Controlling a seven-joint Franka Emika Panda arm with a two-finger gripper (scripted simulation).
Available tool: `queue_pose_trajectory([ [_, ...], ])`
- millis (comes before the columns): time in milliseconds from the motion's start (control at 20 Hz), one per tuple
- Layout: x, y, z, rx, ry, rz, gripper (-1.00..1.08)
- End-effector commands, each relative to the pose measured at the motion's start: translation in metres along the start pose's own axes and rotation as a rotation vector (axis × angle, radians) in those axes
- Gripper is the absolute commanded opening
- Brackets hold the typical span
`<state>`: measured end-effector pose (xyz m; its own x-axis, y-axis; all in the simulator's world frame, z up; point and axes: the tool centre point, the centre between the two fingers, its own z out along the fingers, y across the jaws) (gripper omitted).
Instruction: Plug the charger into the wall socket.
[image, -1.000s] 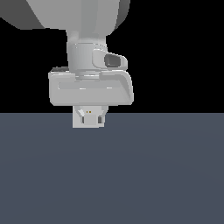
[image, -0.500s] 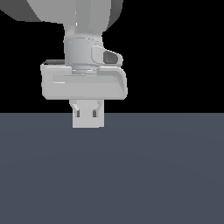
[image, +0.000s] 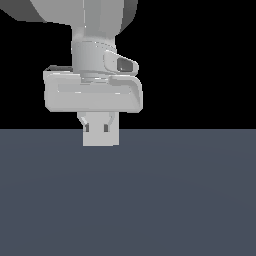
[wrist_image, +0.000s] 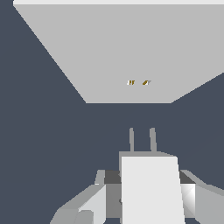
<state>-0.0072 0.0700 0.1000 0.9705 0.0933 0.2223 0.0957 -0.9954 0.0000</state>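
Note:
In the wrist view my gripper is shut on the charger, a white block held between both fingers. Its two grey prongs point at the wall socket, a light-grey plate with two small orange-brown holes. A gap of dark surface lies between the prongs and the plate, and the prongs line up roughly with the holes. In the exterior view the gripper hangs low over the surface. A light-grey square face, apparently the socket plate, stands behind the fingertips, and the charger blends into it.
The dark blue-grey table surface spreads all around. Above it the background is black. The arm's white hand fills the upper part of the exterior view.
The hand has shifted slightly toward the exterior view's left and risen a little. It now tilts very slightly, right side lower. The grey square below it has stayed almost in place.

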Motion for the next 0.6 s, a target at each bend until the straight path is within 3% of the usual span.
queue_pose_trajectory([
  [0,0.000,0.000,0.000,0.000,0.000,-0.002,-1.00],
  [550,0.018,0.000,0.004,0.000,0.000,-0.001,-1.00],
])
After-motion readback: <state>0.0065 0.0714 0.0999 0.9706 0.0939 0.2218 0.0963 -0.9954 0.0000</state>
